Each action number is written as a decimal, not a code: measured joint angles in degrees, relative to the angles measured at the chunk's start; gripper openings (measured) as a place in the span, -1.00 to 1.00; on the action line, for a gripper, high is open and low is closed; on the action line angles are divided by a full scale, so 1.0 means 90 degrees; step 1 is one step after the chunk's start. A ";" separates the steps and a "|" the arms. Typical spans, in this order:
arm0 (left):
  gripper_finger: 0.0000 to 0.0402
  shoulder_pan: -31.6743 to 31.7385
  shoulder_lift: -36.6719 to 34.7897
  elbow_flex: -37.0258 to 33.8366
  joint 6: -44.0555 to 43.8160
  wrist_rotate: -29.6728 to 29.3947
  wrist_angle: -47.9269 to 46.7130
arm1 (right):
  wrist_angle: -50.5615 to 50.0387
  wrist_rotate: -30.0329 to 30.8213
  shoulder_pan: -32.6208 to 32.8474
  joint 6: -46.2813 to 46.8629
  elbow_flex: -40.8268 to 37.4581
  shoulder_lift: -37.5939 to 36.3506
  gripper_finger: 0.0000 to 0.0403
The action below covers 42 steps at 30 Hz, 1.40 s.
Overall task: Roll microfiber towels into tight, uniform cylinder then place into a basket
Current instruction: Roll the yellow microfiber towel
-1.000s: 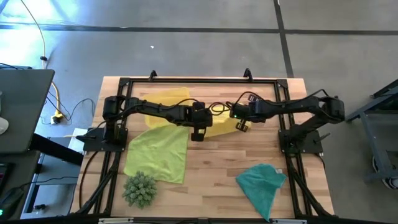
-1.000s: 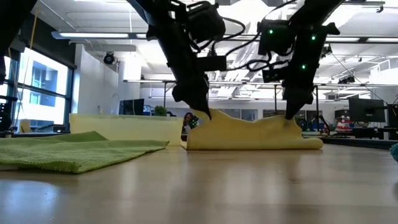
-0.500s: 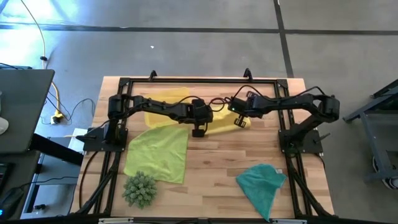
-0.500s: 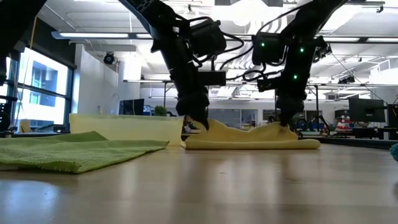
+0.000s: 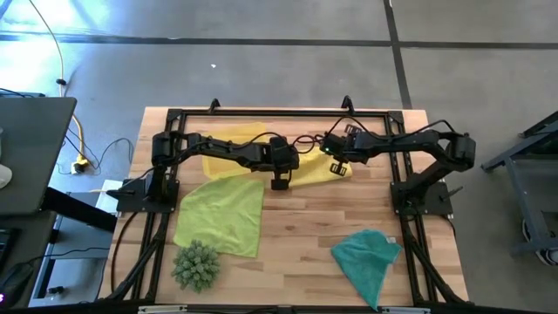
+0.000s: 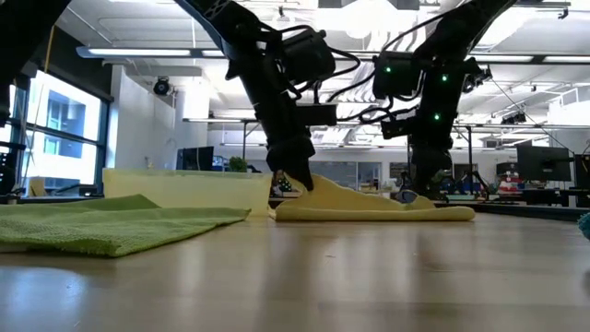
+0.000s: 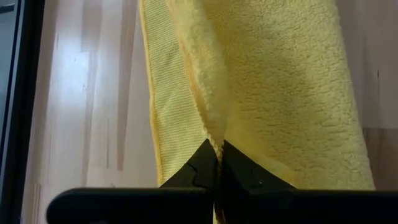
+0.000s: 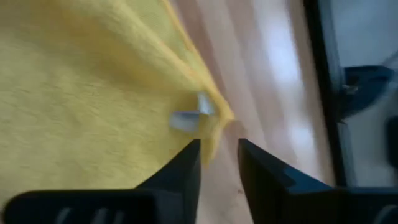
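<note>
The bright yellow towel (image 5: 309,170) lies folded into a strip at the far middle of the table. My left gripper (image 5: 279,181) is shut on its left end (image 6: 309,184), which stands a little raised. My right gripper (image 5: 340,170) stands open just over the towel's right corner (image 8: 214,118), which bears a white label and lies flat. The lime green towel (image 5: 222,214) lies spread at the near left. The teal towel (image 5: 366,257) lies crumpled at the near right. The basket (image 5: 244,135) stands at the far left, partly under my left arm. My left gripper pinches a raised ridge of the yellow towel (image 7: 211,124) between its two shut fingers, at the strip's left end. The fingers slant down from above. That end is lifted slightly, and the rest of the strip (image 6: 387,210) lies on the table. My right gripper: one finger (image 8: 189,155) overlaps the towel's edge, and I cannot tell whether it touches.
A spiky green plant-like ball (image 5: 196,264) sits at the near left corner. A black frame (image 5: 279,113) runs around the tabletop. Bare wood (image 5: 301,227) shows between the green and teal towels.
Both grippers have gone slightly toward the far edge and down with the yellow towel. My right gripper has opened and let go of the right corner, which has sunk flat onto the table. The left end stays pinched and raised.
</note>
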 joint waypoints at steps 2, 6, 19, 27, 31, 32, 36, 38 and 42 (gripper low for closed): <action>-1.00 0.0000 0.0000 0.0000 -0.0017 0.0000 -0.0002 | -0.0221 0.0080 -0.0005 0.0121 0.0106 -0.0046 -0.41; -1.00 0.0000 0.0000 0.0000 -0.0029 -0.0006 0.0001 | -0.0181 -0.0670 -0.0003 0.0343 0.0167 -0.0133 -0.39; -1.00 0.0002 0.0000 0.0000 -0.0029 -0.0024 0.0029 | 0.1512 -0.1641 -0.0010 0.1011 -0.1236 -0.0131 -0.42; -0.84 -0.0032 0.0000 0.0000 0.0024 -0.0580 0.0002 | 0.1708 -0.1634 -0.0005 0.1055 -0.1425 -0.0145 -0.42; -0.63 -0.0094 0.0000 0.0000 0.0172 -0.1072 -0.0022 | 0.1740 -0.1616 -0.0005 0.0885 -0.1428 -0.0143 -0.42; -0.58 -0.0119 0.0000 0.0000 0.0228 -0.1208 -0.0024 | 0.1736 -0.1612 -0.0005 0.0839 -0.1428 -0.0143 -0.42; -0.41 -0.0241 0.0000 0.0000 0.0319 -0.2507 -0.0019 | 0.1704 -0.1480 -0.0004 0.0683 -0.1430 -0.0135 -0.42; -0.36 -0.0314 0.0000 0.0000 0.0486 -0.3248 -0.0017 | 0.1671 -0.1454 -0.0010 0.0605 -0.1433 -0.0135 -0.42; -0.33 -0.0451 0.0000 0.0097 0.0849 -0.4162 -0.0021 | 0.1640 -0.1440 -0.0007 0.0305 -0.1433 -0.0133 -0.42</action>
